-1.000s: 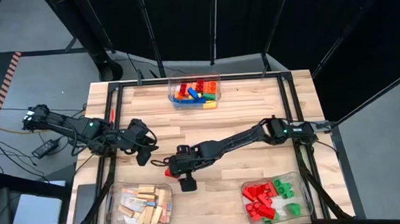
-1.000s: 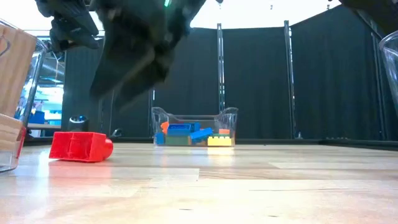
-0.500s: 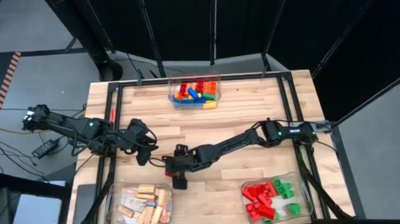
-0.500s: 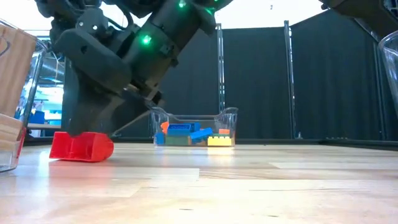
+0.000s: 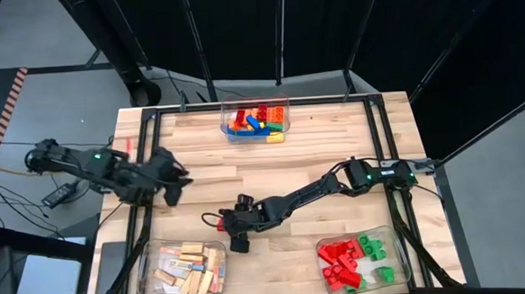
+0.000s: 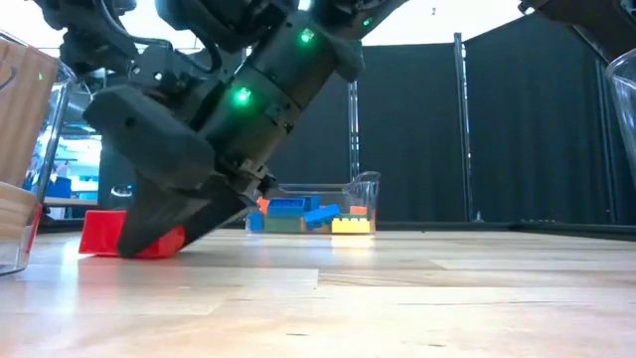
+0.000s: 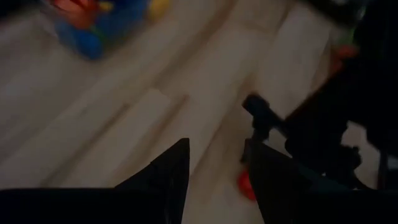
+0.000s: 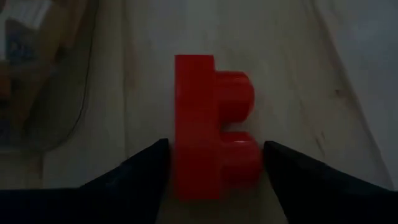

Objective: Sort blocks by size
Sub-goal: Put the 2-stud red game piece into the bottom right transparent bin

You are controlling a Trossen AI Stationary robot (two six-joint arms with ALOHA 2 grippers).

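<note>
A red studded block [image 8: 208,127] lies on the table on its side, near the left bin; it also shows in the high view [image 5: 219,224] and the low view [image 6: 99,231]. My right gripper [image 8: 214,155] is down at the table, open, one finger on each side of this block, slanting down over it [image 6: 159,224]. My left gripper [image 7: 217,162] is open with nothing between its fingers, and it hangs over the table's left part [image 5: 170,192]. My right gripper has one finger [image 8: 152,168] beside the block's flat underside [image 8: 183,124] and the other finger [image 8: 280,171] beside its studs [image 8: 239,155]. The fingers slant down from the table's right. The block rests on the table. I cannot tell whether either finger touches it.
A clear bin of mixed coloured blocks [image 5: 257,120] stands at the far edge. A bin of wooden bars [image 5: 186,268] sits near left, close to the red block. A bin of red and green blocks [image 5: 358,261] sits near right. Bare wood lies between them.
My right gripper has come down to the table and tipped steeper, so its fingers now stand around the red block, which has stayed put. My left gripper has drawn back toward the table's left edge, away from the block.
</note>
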